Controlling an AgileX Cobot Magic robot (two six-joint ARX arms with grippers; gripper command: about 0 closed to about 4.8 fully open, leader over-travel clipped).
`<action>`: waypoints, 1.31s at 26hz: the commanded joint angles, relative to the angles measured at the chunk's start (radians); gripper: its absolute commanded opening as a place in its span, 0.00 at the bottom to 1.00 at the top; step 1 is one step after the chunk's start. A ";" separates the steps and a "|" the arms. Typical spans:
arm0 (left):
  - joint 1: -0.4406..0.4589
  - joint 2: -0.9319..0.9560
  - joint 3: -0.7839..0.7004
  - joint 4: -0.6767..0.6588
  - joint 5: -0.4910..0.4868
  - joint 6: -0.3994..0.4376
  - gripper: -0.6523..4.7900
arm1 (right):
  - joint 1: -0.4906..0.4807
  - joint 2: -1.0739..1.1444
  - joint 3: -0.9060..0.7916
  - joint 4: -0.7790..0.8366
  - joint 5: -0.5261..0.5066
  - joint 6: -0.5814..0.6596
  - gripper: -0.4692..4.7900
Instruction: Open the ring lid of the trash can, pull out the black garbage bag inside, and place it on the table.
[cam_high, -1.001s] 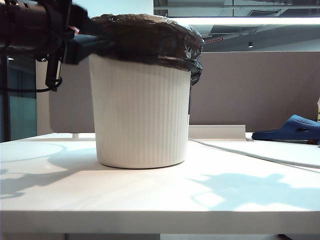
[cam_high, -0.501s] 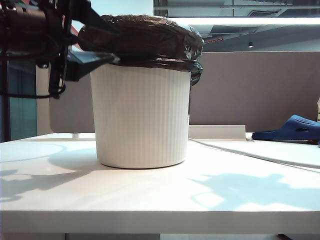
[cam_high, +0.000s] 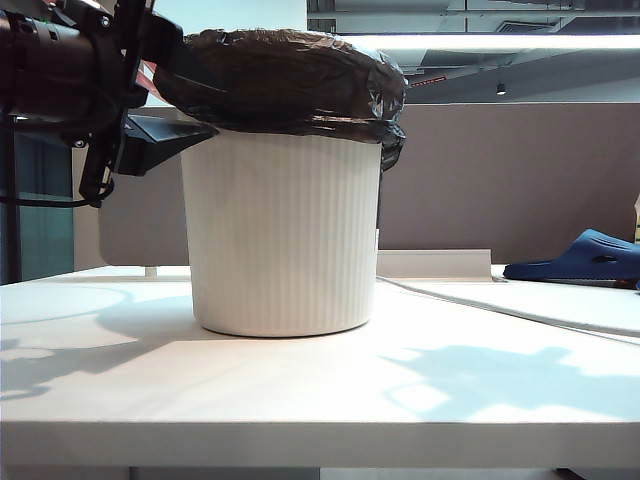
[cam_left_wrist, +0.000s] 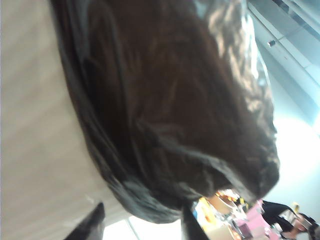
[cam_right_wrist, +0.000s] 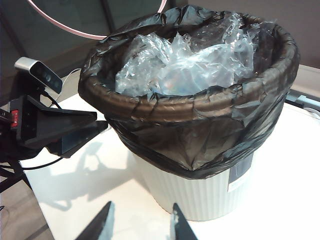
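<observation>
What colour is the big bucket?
Cream-white, with fine vertical ribs: the trash can, clearest in the exterior view.

Glossy crinkled plastic black garbage bag over matt ribbed plastic trash can.

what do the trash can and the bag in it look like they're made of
The trash can looks like moulded plastic: cream-white, matte, with fine even vertical ribs. The black garbage bag looks like thin plastic film: glossy, crinkled, folded over the rim. The stuffing inside seems to be clear, crumpled plastic wrap, though that is less certain. The left gripper sits open at the bag's edge; the right gripper hovers open nearby.
</observation>
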 joint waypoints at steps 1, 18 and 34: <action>-0.001 -0.005 0.002 0.018 -0.042 0.013 0.47 | 0.002 -0.003 0.002 0.017 0.002 -0.003 0.36; -0.001 -0.002 0.004 0.070 -0.099 0.050 0.47 | 0.002 -0.002 0.002 0.018 0.001 -0.003 0.36; -0.002 0.043 0.042 0.091 -0.132 0.071 0.47 | 0.002 -0.002 0.002 0.019 0.000 -0.003 0.36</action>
